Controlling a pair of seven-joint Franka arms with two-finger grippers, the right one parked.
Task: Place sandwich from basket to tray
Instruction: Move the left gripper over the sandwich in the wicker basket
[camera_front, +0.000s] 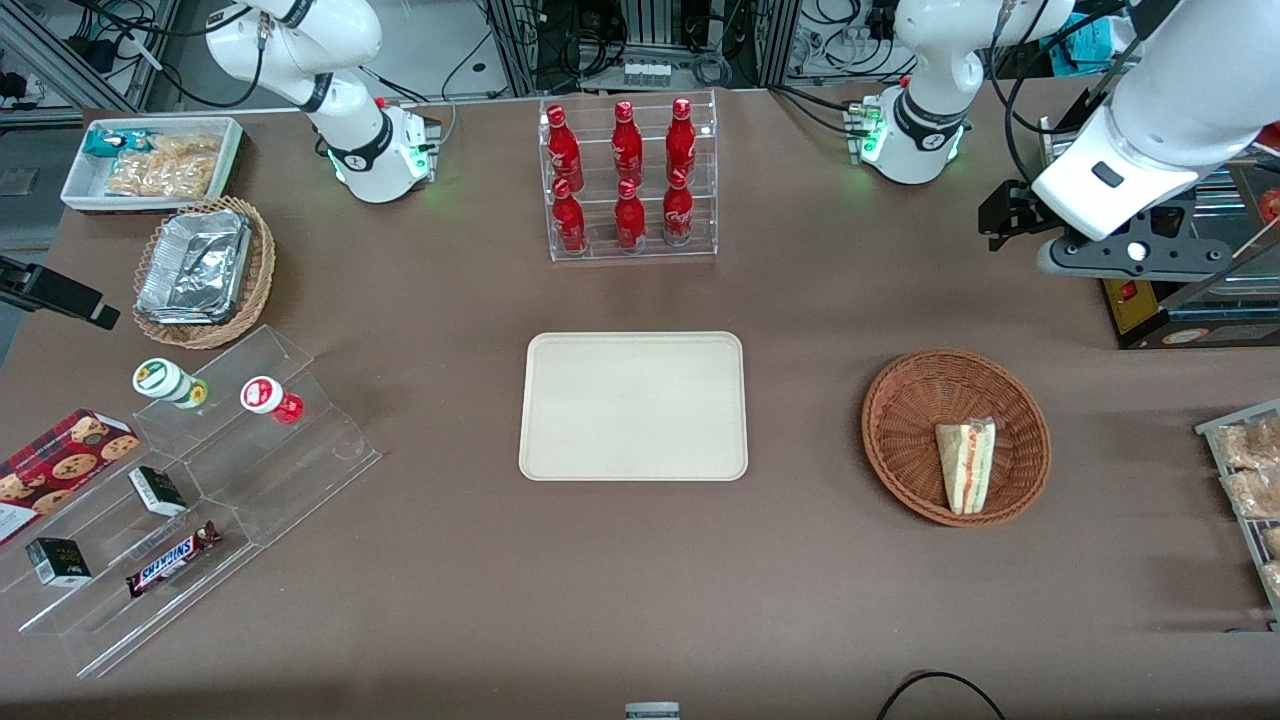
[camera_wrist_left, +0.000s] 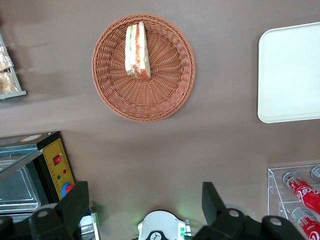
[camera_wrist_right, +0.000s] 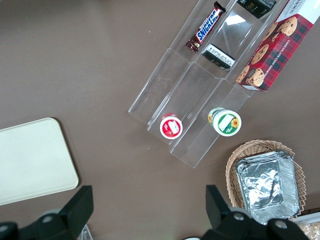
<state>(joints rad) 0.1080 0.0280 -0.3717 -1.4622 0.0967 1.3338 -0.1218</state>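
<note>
- Sandwich lies in the basket, a wrapped wedge with red and green filling showing along one edge; it sits off the basket's centre, on the part nearer the front camera.
- Taking the tray as landmark: the basket stands on the table well apart from it, toward the working arm's end, with bare tabletop between them.
- Nothing lies on the tray.
- Gripper hangs high above the table, farther from the front camera than the tray and out toward the working arm's end, well apart from the basket.
- In the left wrist view its two fingers stand wide apart with nothing between them.
- Bottle rack stands farther from the front camera than the tray, holding red bottles in two rows.
- Toward the parked arm's end from the tray, clear stepped shelves carry two small jars and a chocolate bar.
</note>
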